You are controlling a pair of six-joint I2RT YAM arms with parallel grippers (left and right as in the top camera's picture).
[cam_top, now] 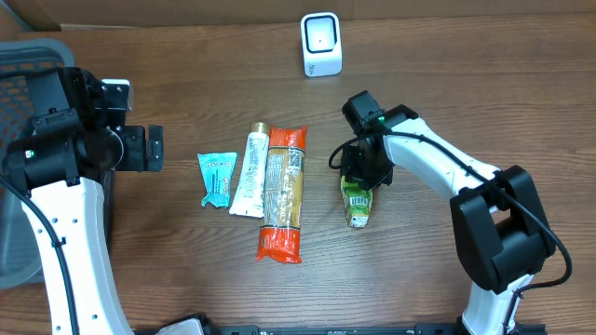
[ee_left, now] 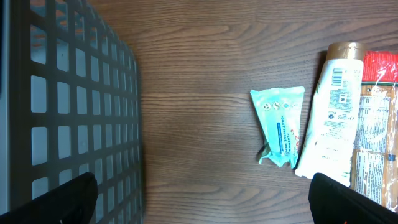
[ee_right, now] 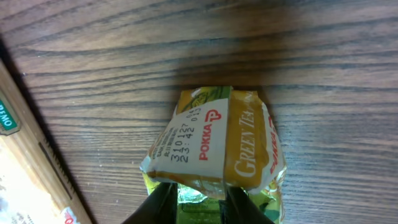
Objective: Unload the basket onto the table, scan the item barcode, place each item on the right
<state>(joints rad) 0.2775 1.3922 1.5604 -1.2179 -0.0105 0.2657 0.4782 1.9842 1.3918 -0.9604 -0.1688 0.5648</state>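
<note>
A green tea drink carton (cam_top: 357,203), yellow-green with a white top, is at the right of the middle of the table. My right gripper (cam_top: 359,173) is shut on it from above. In the right wrist view the carton (ee_right: 217,143) fills the centre, and both fingers (ee_right: 158,205) press its sides just below the folded top. A barcode shows on the green face in view. The white scanner (cam_top: 321,44) stands at the back centre. My left gripper (cam_top: 154,147) is open and holds nothing at the left, beside the basket. In its own view the left gripper (ee_left: 202,202) hangs above the wood between the basket and the teal packet.
Left of the carton lie a teal packet (cam_top: 217,179), a white tube (cam_top: 249,172) and a long orange pack (cam_top: 282,194) side by side. A grey mesh basket (cam_top: 19,74) sits at the far left edge and shows in the left wrist view (ee_left: 68,106).
</note>
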